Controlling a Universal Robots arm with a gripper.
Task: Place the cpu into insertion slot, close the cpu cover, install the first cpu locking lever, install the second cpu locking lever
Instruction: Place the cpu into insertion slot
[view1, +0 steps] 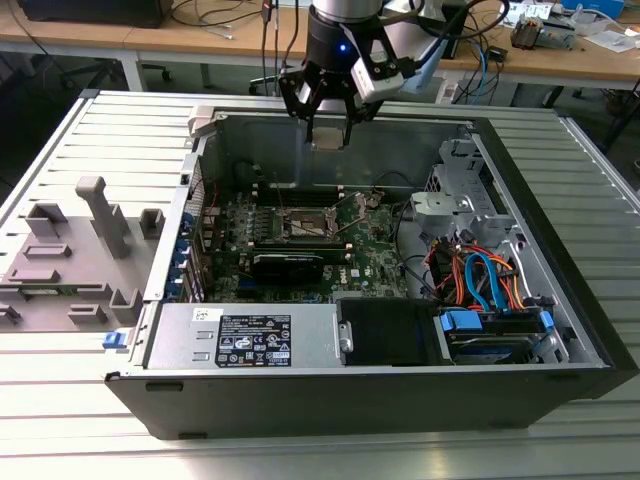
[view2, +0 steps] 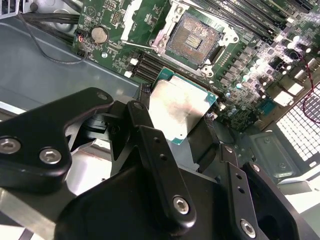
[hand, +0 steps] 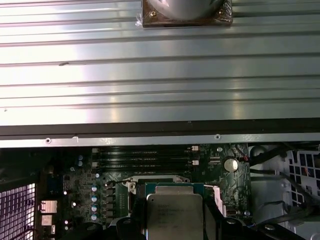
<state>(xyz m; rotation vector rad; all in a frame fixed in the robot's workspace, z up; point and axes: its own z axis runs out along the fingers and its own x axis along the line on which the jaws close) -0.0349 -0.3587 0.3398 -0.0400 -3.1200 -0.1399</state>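
Observation:
My gripper hangs above the far wall of the open computer case, shut on the cpu, a flat square chip with a silvery top. Both wrist views show black fingers clamping the cpu by two opposite edges. The insertion slot, a dark square socket with a metal rim, lies uncovered on the green motherboard beyond the chip. From the exterior view the slot sits mid-board, below and nearer than the gripper. The cpu hides part of the slot in the first wrist view. I cannot pick out the cpu cover with certainty.
Long black memory slots run beside the socket, and a coin cell sits near it. A power supply fills the case's near side. Cables and a drive cage crowd the exterior view's right. A grey fixture lies outside the case.

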